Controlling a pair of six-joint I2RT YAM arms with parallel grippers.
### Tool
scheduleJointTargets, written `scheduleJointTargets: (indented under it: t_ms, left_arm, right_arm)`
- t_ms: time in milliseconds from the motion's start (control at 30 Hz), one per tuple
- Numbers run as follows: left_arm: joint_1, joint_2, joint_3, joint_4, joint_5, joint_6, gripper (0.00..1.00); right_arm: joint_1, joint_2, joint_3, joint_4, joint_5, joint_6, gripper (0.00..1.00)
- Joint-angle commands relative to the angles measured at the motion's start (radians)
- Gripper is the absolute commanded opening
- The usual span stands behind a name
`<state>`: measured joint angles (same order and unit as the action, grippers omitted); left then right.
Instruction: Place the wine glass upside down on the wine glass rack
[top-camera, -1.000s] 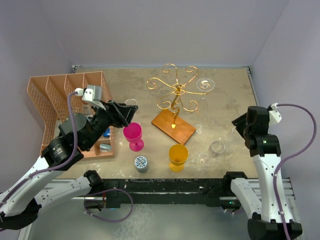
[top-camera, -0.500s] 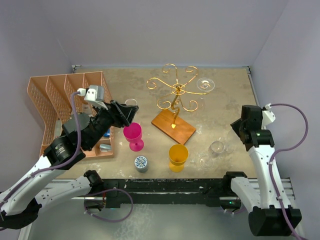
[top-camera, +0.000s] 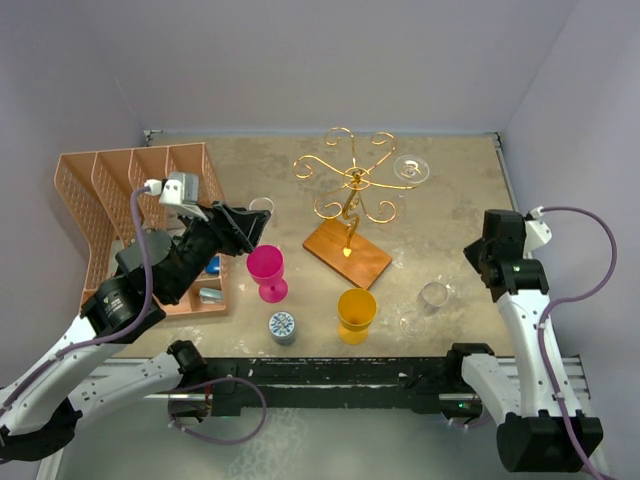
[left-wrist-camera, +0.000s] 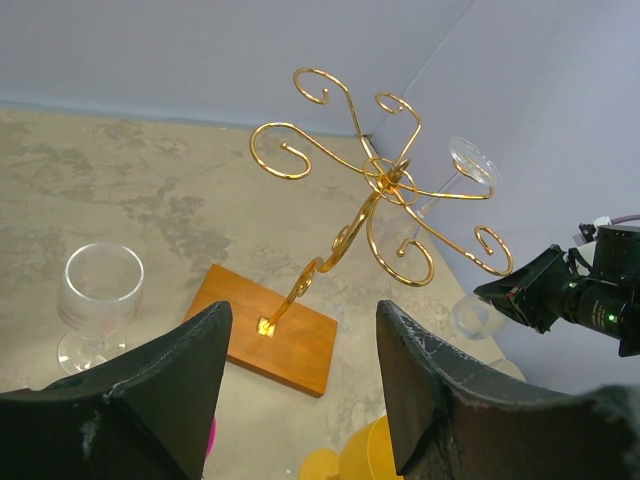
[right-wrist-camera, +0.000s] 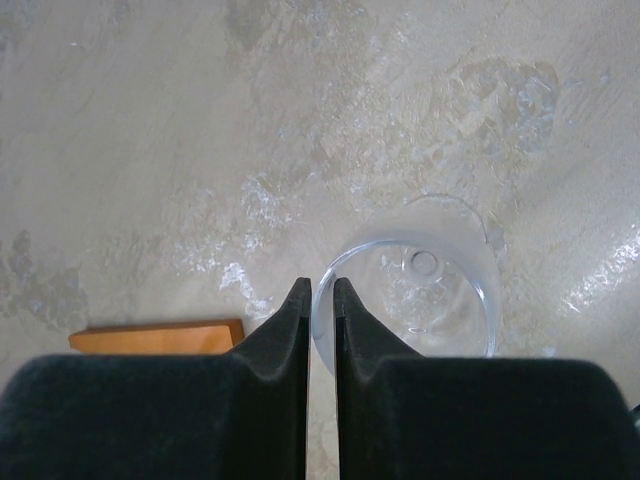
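Note:
The gold wine glass rack (top-camera: 352, 178) stands on its brown wooden base (top-camera: 347, 254) at mid-table, and shows in the left wrist view as the rack (left-wrist-camera: 385, 180). One clear glass (top-camera: 411, 168) hangs upside down on its right arm. A clear wine glass (top-camera: 432, 294) stands upright at the right front. My right gripper (right-wrist-camera: 322, 285) comes down over that wine glass (right-wrist-camera: 420, 290), one finger outside its back rim and one inside, almost shut on the wall. My left gripper (left-wrist-camera: 305, 310) hovers open and empty above the table left of the rack.
An orange divided basket (top-camera: 120, 190) sits at the left. A pink goblet (top-camera: 266, 270), a yellow goblet (top-camera: 356, 312) and a small round patterned lid (top-camera: 283, 326) stand in front. Another clear glass (left-wrist-camera: 100, 300) stands upright beside my left gripper.
My right gripper's jaws have closed from wide apart to a narrow gap around the glass rim, and that wrist has shifted slightly. The left arm has barely moved.

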<state>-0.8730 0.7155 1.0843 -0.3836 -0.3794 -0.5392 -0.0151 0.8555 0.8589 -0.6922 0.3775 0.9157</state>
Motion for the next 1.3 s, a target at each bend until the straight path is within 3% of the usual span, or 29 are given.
scheduleJointTargets:
  t_ms: [0,300,633,900,1267]
  left_arm:
    - [-0.003,-0.002,0.012,0.027,-0.013,-0.015,0.57]
    - [-0.003,0.025,0.051,0.060,0.031,-0.027,0.57]
    - [-0.003,0.135,0.131,0.190,0.185,-0.091,0.57]
    - [-0.003,0.276,0.237,0.380,0.381,-0.182,0.59]
    - [-0.003,0.399,0.280,0.554,0.379,-0.360,0.60]
  right_arm:
    - [0.000,-0.026,0.039,0.031,-0.027,0.001,0.00]
    - [0.000,-0.068,0.135,0.065,-0.038,-0.035,0.00]
    - [0.000,-0.170,0.300,0.161,-0.008,-0.063,0.00]
    - [0.000,-0.319,0.336,0.469,-0.057,-0.087,0.00]
    - [0.000,-0.380,0.292,0.767,-0.331,-0.093,0.00]
